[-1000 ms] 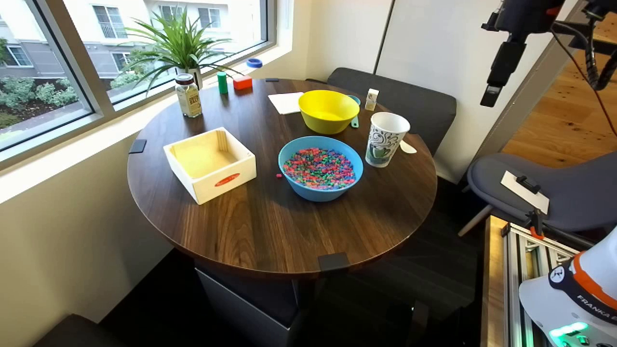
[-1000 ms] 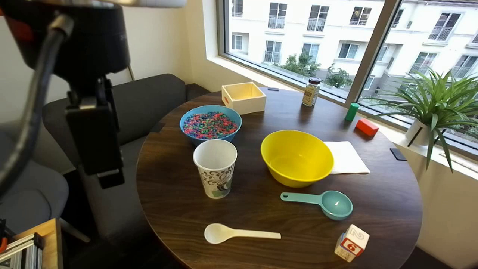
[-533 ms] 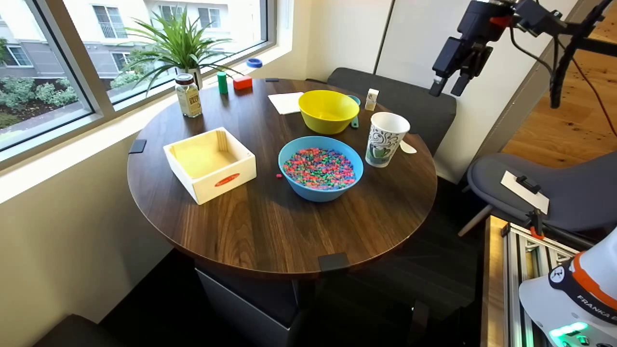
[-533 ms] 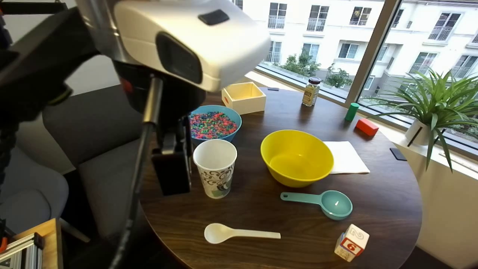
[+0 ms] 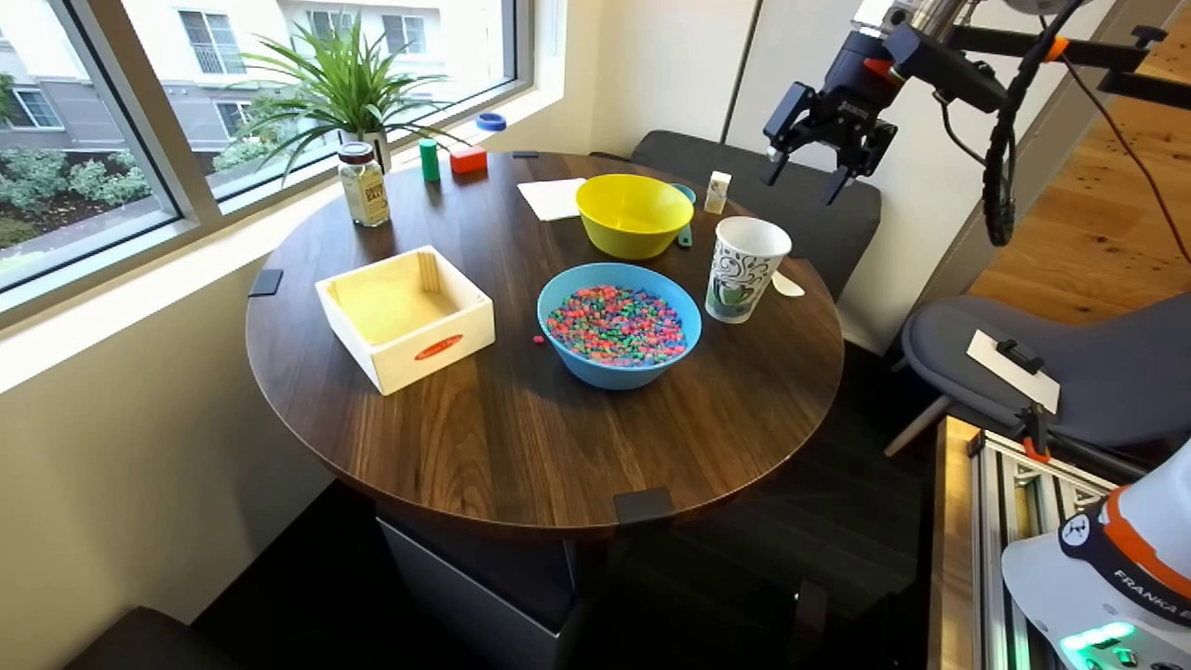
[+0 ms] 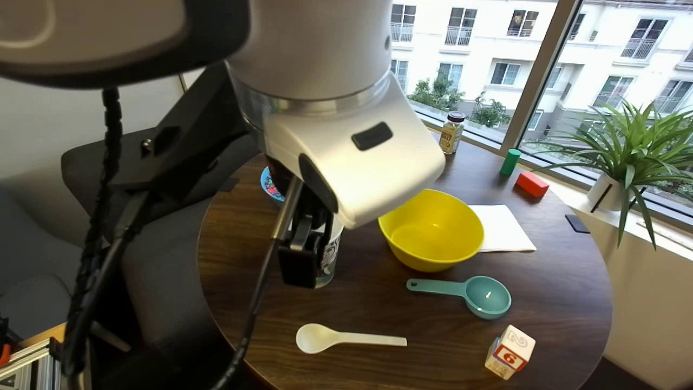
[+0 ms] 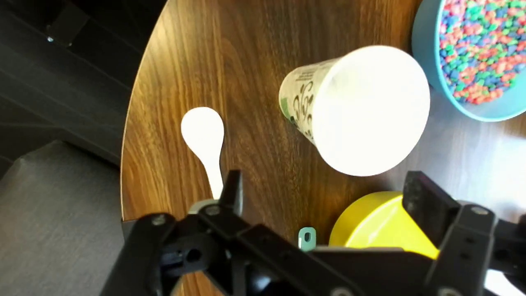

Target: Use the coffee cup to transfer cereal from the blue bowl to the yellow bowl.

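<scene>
The coffee cup (image 5: 744, 270), white paper with a swirl print, stands upright on the table to the right of the blue bowl (image 5: 619, 377) in an exterior view. Multicoloured cereal (image 5: 617, 326) fills much of that bowl. Behind it sits the yellow bowl (image 5: 635, 214), its visible inside bare. My gripper (image 5: 803, 181) hangs above table height, up and to the right of the cup, apart from it. In the wrist view the gripper (image 7: 322, 185) has its fingers spread wide with nothing held; the cup's mouth (image 7: 372, 111) lies ahead of them. In an exterior view the arm hides most of the blue bowl (image 6: 270, 187).
A white spoon (image 6: 346, 339), a teal scoop (image 6: 487, 297) and a lettered block (image 6: 511, 352) lie near the cup and yellow bowl. A wooden box (image 5: 405, 316), a seasoning jar (image 5: 364, 186) and a white napkin (image 5: 551, 199) are also on the table.
My gripper has swung from beyond the table toward the cup and turned, so both fingers now show. It stays open. The cup and bowls have not moved.
</scene>
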You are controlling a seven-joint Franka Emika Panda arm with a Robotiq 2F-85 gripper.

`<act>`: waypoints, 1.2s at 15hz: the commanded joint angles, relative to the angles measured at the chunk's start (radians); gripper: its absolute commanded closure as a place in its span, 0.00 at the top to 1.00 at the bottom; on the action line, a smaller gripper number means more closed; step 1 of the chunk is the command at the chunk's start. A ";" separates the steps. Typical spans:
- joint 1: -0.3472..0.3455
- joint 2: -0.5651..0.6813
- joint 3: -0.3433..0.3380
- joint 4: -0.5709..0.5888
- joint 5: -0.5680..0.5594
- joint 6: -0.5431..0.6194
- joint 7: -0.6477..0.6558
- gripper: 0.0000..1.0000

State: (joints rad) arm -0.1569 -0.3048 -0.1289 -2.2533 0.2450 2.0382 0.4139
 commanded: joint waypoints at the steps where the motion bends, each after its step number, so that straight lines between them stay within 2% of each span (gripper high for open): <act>1: -0.011 0.068 0.001 0.027 0.065 0.019 0.074 1.00; 11: -0.030 0.192 -0.024 0.071 0.101 -0.020 0.185 1.00; 18: -0.029 0.272 -0.046 0.095 0.197 -0.080 0.185 1.00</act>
State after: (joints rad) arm -0.1828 -0.0757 -0.1649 -2.1926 0.3894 2.0092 0.5891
